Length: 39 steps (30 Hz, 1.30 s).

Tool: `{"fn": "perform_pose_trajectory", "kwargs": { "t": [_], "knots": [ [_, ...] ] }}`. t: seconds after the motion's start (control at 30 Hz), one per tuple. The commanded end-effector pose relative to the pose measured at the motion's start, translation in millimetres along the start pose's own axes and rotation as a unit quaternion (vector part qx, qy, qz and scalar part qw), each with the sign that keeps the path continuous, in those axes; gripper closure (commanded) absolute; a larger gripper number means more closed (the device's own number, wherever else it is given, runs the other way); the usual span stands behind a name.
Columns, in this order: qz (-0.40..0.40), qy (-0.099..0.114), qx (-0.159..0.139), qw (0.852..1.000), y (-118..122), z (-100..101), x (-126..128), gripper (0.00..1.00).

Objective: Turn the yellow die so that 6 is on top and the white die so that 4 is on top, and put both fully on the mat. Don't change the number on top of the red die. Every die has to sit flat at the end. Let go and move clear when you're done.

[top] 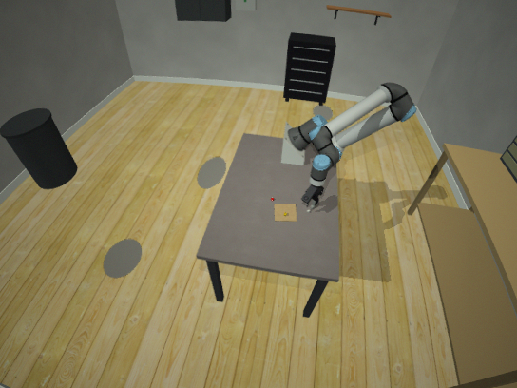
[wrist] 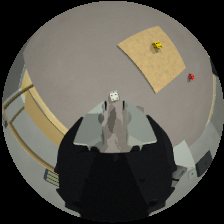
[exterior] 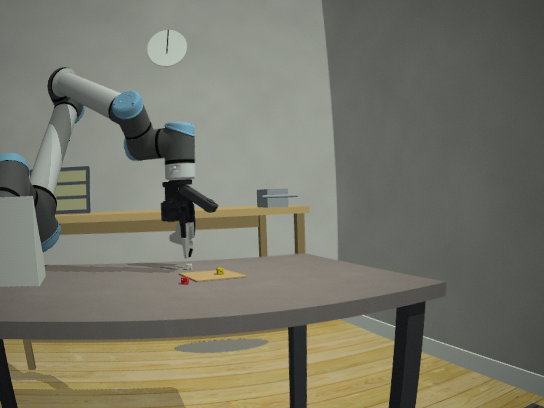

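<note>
The yellow die (top: 285,214) (exterior: 220,271) (wrist: 157,45) is on the tan mat (top: 279,218) (exterior: 234,275) (wrist: 154,75); its top number is too small to read. The white die (exterior: 189,266) (wrist: 114,95) is on the table off the mat, with dark pips on its top that look like four. The red die (top: 272,199) (exterior: 185,281) (wrist: 191,77) is on the table just off another side of the mat; its number is unreadable. My gripper (exterior: 188,255) (wrist: 114,101) points down above the white die. Its fingers are part open with a narrow gap and nothing between them.
The grey table (top: 247,190) (exterior: 300,295) carries the dice and mat. The arm's pale base block (top: 293,151) (exterior: 20,245) is at one end of the table. A wooden workbench (top: 468,266) (exterior: 235,216) is beyond the table, on the gripper's side.
</note>
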State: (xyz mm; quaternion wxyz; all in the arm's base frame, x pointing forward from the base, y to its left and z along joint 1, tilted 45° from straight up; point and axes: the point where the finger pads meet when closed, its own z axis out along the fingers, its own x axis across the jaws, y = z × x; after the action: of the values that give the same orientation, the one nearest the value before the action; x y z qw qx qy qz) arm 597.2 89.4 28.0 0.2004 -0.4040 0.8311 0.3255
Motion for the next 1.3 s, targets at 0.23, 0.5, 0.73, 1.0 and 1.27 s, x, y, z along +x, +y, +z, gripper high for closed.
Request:
{"fn": "perform_pose_trajectory", "kwargs": {
  "t": [0.23, 0.5, 0.73, 1.0, 1.27],
  "knots": [
    [0.001, -0.001, 0.0, 1.0, 0.8, 10.6, 1.0, 0.82],
    [0.001, -0.001, 0.0, 1.0, 0.8, 11.2, 1.0, 0.82],
    [0.001, -0.001, 0.0, 1.0, 0.8, 11.2, 1.0, 0.82],
    [0.001, -0.001, 0.0, 1.0, 0.8, 11.2, 1.0, 0.82],
    [0.001, -0.001, 0.0, 1.0, 0.8, 11.2, 1.0, 0.82]
  ]
}}
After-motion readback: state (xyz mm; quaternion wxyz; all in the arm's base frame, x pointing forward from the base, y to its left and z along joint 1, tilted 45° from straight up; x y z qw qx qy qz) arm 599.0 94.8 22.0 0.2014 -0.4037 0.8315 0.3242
